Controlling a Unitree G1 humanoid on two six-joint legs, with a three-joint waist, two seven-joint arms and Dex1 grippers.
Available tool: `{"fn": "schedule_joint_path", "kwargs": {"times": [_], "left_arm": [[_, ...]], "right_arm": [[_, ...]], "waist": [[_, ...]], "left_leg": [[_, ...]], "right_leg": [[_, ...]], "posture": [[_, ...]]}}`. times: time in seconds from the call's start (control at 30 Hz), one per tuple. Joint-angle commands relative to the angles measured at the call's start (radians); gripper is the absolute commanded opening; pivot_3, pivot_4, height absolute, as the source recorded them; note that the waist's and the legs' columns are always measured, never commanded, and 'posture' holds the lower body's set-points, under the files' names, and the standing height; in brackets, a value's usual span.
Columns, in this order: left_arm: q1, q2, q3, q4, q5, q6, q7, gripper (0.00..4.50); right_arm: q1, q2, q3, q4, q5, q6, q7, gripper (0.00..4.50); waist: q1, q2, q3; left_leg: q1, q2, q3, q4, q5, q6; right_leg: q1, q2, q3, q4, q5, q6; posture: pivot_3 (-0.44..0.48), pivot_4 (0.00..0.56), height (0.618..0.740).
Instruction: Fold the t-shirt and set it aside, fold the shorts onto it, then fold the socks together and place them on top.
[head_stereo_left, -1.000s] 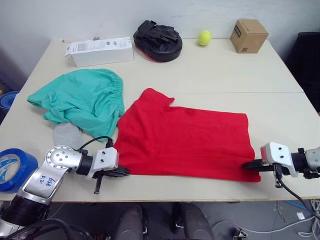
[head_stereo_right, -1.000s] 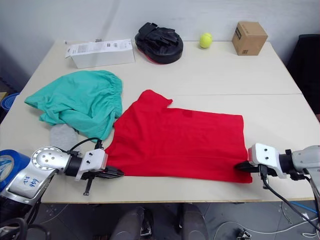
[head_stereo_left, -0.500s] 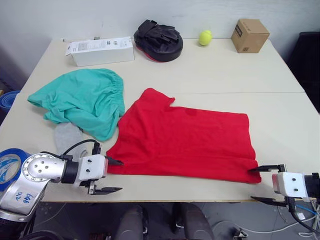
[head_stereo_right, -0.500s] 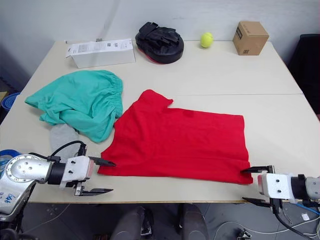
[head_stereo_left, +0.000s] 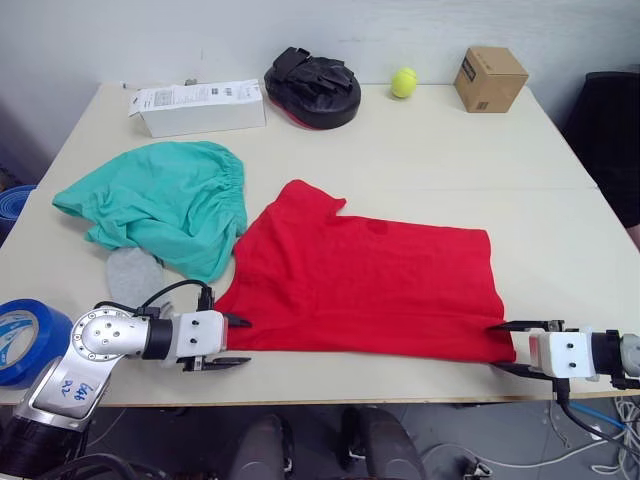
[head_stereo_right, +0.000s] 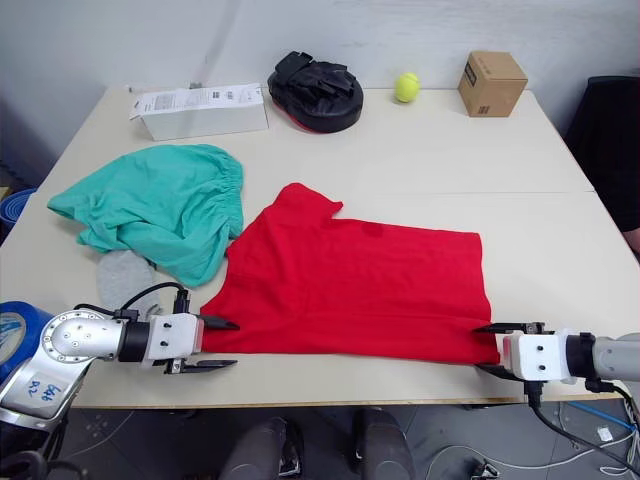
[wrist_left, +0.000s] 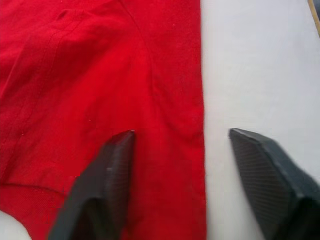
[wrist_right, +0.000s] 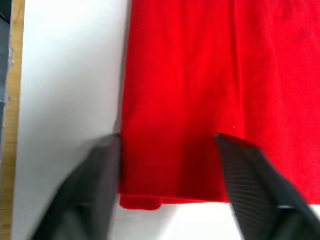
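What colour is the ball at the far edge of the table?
The ball is yellow-green, like a tennis ball; the left eye view shows it best.

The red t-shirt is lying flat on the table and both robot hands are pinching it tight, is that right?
Not quite. The t-shirt does lie flat on the table, but the left gripper and right gripper are open at its near corners, not pinching. Both wrist views show the fingers apart.

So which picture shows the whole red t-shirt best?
The left eye view: the t-shirt lies folded in half on the table. The right eye view matches it. Each wrist view shows just one near corner, up close between open gripper fingers.
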Motion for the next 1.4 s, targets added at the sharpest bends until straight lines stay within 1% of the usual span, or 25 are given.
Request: {"fn": "schedule_joint_path", "kwargs": {"times": [0.03,0.17,0.2,0.37,0.53,0.67,0.77,0.83,0.97,1.2,1.4], "left_arm": [[-0.004,0.008,-0.005,0.008,0.016,0.016,0.011,1.54],[-0.004,0.01,-0.008,0.006,0.011,0.028,0.006,0.2],[-0.003,0.01,-0.007,0.004,0.008,0.031,0.004,0.01],[0.031,0.024,0.0,-0.034,-0.043,0.053,-0.042,0.01],[0.137,0.072,0.043,-0.153,-0.149,0.137,-0.093,0.01],[0.209,0.104,0.068,-0.211,-0.138,0.175,-0.075,0.01],[0.239,0.104,0.082,-0.228,-0.138,0.181,-0.061,0.01],[0.261,0.103,0.089,-0.236,-0.129,0.175,-0.052,0.01],[0.288,0.098,0.093,-0.252,-0.124,0.181,-0.032,0.01],[0.331,0.083,0.09,-0.295,-0.125,0.211,0.017,0.01],[0.341,0.076,0.088,-0.311,-0.126,0.226,0.036,0.01]], "right_arm": [[-0.004,-0.003,0.03,0.065,-0.056,-0.01,-0.036,1.54],[-0.002,-0.013,0.043,0.076,-0.042,-0.027,-0.032,0.19],[0.0,-0.016,0.044,0.079,-0.034,-0.03,-0.026,0.01],[0.034,-0.052,0.049,0.063,0.028,-0.044,0.045,0.01],[0.105,-0.118,0.055,0.035,0.1,-0.052,0.152,0.01],[0.18,-0.166,0.052,0.002,0.131,-0.028,0.213,0.01],[0.227,-0.173,0.037,-0.044,0.157,0.017,0.219,0.01],[0.255,-0.171,0.027,-0.066,0.166,0.039,0.22,0.01],[0.253,-0.157,0.024,-0.085,0.15,0.066,0.193,0.01],[0.204,-0.142,0.024,-0.068,0.115,0.077,0.154,0.01],[0.155,-0.133,0.021,-0.038,0.096,0.074,0.141,0.01]], "waist": [[0.0,0.0,0.0],[0.0,0.0,0.0],[0.0,0.0,0.0],[0.001,0.003,0.001],[0.005,0.005,0.001],[0.008,0.005,0.001],[0.007,0.004,0.002],[0.007,0.005,0.002],[0.006,0.005,0.002],[0.003,0.005,0.002],[-0.003,0.004,0.001]], "left_leg": [[0.0,0.0,0.0,0.0,0.0,0.0],[0.0,0.0,0.0,0.0,0.001,-0.001],[0.0,0.0,0.0,0.0,0.001,-0.001],[-0.001,0.0,0.0,0.0,0.001,-0.001],[-0.001,0.0,-0.001,-0.003,-0.001,-0.002],[-0.002,0.0,-0.001,-0.002,-0.001,-0.001],[-0.002,0.0,-0.002,-0.002,-0.001,0.0],[-0.002,0.0,-0.002,-0.002,-0.004,0.004],[-0.002,0.0,-0.002,-0.003,-0.004,0.004],[-0.002,0.0,-0.002,-0.003,-0.005,0.004],[-0.001,0.0,-0.001,-0.002,-0.004,0.004]], "right_leg": [[0.0,0.0,0.0,0.0,0.0,0.0],[0.0,0.0,0.0,0.0,0.0,0.0],[0.0,0.0,0.0,0.0,0.0,0.0],[-0.001,-0.001,0.0,-0.001,0.0,0.0],[-0.001,-0.001,-0.001,-0.003,-0.002,-0.001],[-0.001,-0.001,-0.002,-0.003,-0.003,-0.001],[0.0,-0.001,-0.002,-0.003,-0.003,-0.001],[0.0,-0.001,-0.002,-0.003,-0.003,-0.001],[-0.001,-0.001,-0.002,-0.003,-0.003,-0.002],[-0.001,-0.001,-0.002,-0.003,-0.003,-0.002],[0.0,-0.001,-0.001,-0.006,-0.002,-0.003]], "posture": [[0.0,0.15,0.74],[0.0,0.15,0.74],[0.0,0.15,0.74],[0.0,0.15,0.74],[0.0,0.15,0.74],[0.0,0.15,0.74],[0.0,0.15,0.74],[0.0,0.15,0.74],[0.0,0.15,0.74],[0.0,0.15,0.74],[0.0,0.15,0.74]]}}
